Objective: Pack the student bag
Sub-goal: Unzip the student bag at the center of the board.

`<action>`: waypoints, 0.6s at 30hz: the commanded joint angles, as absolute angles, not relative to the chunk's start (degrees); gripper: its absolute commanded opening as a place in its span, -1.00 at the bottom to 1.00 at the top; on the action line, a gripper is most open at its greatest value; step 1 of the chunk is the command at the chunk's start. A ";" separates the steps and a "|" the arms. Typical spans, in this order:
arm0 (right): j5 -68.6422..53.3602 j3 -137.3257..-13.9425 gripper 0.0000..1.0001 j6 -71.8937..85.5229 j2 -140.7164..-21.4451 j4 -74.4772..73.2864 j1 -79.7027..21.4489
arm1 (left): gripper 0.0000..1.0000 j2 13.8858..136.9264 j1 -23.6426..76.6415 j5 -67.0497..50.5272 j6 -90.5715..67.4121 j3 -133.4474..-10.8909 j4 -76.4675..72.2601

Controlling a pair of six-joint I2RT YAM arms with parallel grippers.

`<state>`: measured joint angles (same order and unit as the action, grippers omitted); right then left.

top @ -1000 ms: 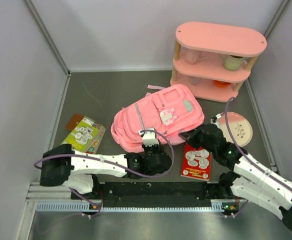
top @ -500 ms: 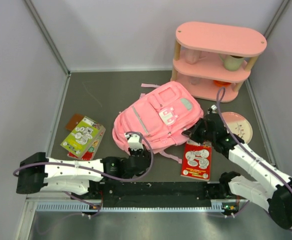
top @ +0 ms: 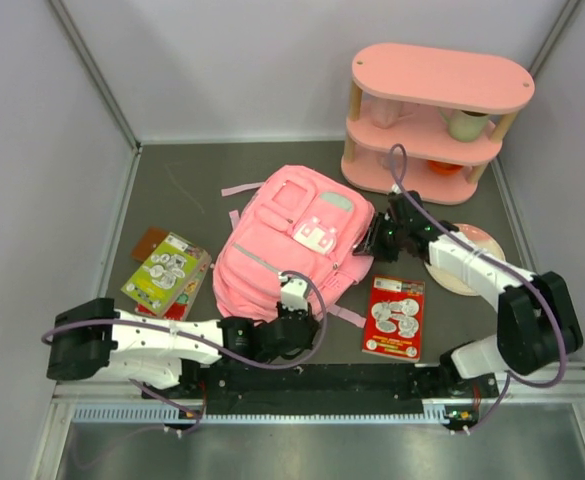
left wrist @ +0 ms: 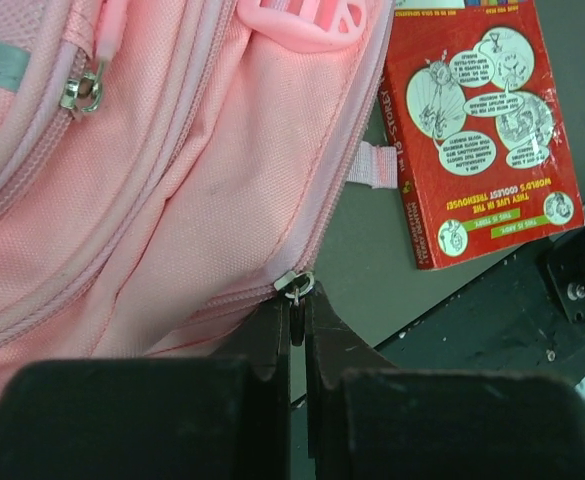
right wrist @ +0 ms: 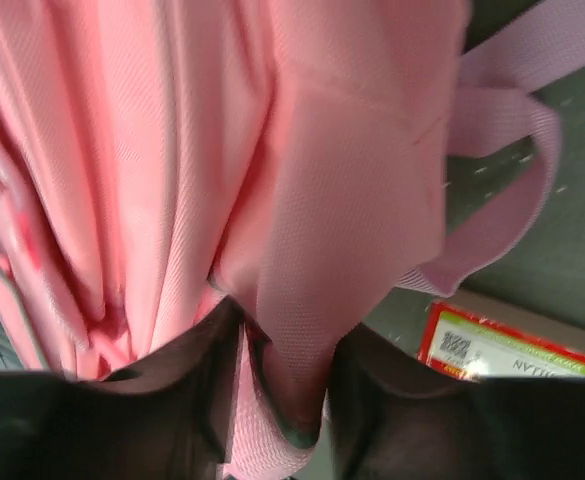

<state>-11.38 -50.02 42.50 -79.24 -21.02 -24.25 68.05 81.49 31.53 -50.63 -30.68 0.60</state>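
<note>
Tabletop, dark grey, walled by pale panels, bears student bag.

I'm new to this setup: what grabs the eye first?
The big pink student bag lies mid-table, with the left gripper pinching a zipper pull at its near edge and the right gripper opening around fabric at its right side. A pink shelf unit stands back right.
</note>
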 commanded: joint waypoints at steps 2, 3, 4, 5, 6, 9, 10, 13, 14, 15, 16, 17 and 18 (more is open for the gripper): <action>-8.44 -53.27 0.46 39.02 -80.69 -16.70 -17.67 | -1.00 69.78 82.62 35.85 -52.99 -34.54 -2.55; -8.26 -52.04 0.63 39.20 -79.38 -16.70 -17.75 | -1.00 70.13 81.57 36.47 -53.61 -35.32 -2.37; -8.09 -49.51 0.76 39.37 -75.54 -16.79 -17.75 | -1.00 70.22 81.04 36.65 -54.05 -35.59 -2.90; -7.30 -47.92 0.78 40.33 -73.58 -16.96 -17.67 | -1.00 70.31 80.69 36.91 -54.23 -35.77 -3.16; -7.38 -46.42 0.80 41.30 -70.95 -17.14 -17.75 | -1.00 70.57 80.34 37.18 -54.32 -36.21 -3.34; -11.59 -39.57 0.82 46.56 -61.55 -16.44 -17.75 | -1.00 71.01 80.07 37.53 -53.26 -37.35 -3.96; -13.08 -35.72 0.82 48.41 -59.35 -15.83 -17.84 | -1.00 71.19 79.98 37.44 -52.30 -37.61 -3.96; -15.91 -29.56 0.81 54.74 -50.38 -13.36 -20.64 | -1.00 71.81 79.80 36.65 -50.81 -38.41 -4.48; -16.00 -28.49 0.80 57.71 -47.32 -12.92 -22.74 | -1.00 71.89 79.72 36.39 -50.37 -38.58 -4.92; -15.91 -27.52 0.79 59.05 -45.89 -12.05 -24.24 | -1.00 72.16 79.72 36.13 -50.10 -38.76 -5.18; -15.65 -26.12 0.77 60.37 -45.01 -11.43 -25.39 | -1.00 72.25 79.72 35.78 -49.23 -38.85 -5.62; -15.64 -25.84 0.76 62.90 -44.30 -10.99 -26.44 | -1.00 72.42 79.63 35.25 -49.04 -39.02 -5.97; -15.56 -25.58 0.75 63.80 -44.12 -10.03 -28.72 | -1.00 72.68 79.72 35.07 -48.78 -39.20 -6.50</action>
<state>-14.22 -26.94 54.89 -46.00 -15.25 -23.90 72.47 79.94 34.24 -51.24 -35.66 0.03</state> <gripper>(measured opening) 0.887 0.037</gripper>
